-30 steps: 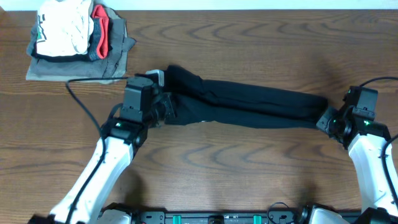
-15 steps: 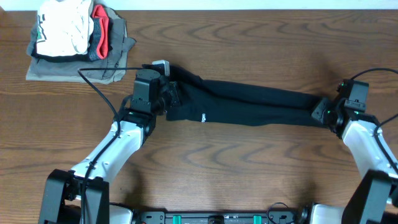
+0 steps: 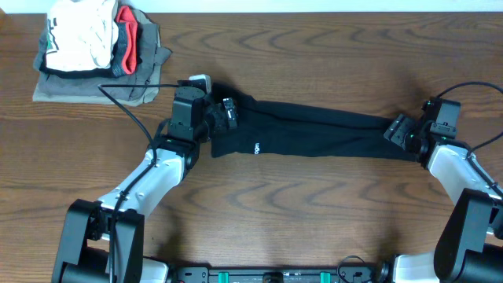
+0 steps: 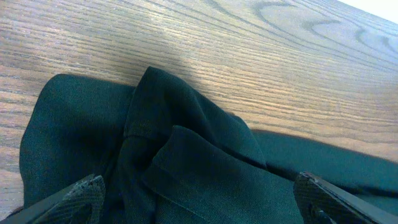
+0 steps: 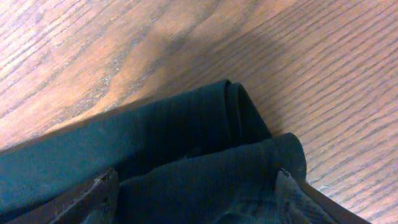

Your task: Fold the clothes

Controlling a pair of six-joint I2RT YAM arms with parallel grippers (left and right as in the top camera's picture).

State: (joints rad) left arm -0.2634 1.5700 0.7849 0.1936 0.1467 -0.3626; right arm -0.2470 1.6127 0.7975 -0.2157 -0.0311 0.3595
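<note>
The brown wood-grain table (image 3: pixel 314 47) carries everything. One black T-shirt (image 3: pixel 314 134) lies across the middle of it, folded into a long narrow band that runs from the left arm to the right arm. At the far left corner sits one pile of other clothes: an olive-grey folded garment (image 3: pixel 94 86) at the bottom, a white garment with dark print (image 3: pixel 78 35) on top, and a red piece (image 3: pixel 128 35) beside the white one. The print cannot be read.

Two arms reach in, one at each end of the band. The left hand (image 3: pixel 222 112) is over the shirt's left end, its fingers spread wide with bunched, creased cloth between them in the wrist view. The right hand (image 3: pixel 397 130) is at the right end, likewise spread wide over a folded edge.

One small white logo (image 3: pixel 256 148) shows near the shirt's near edge, too small to read.
</note>
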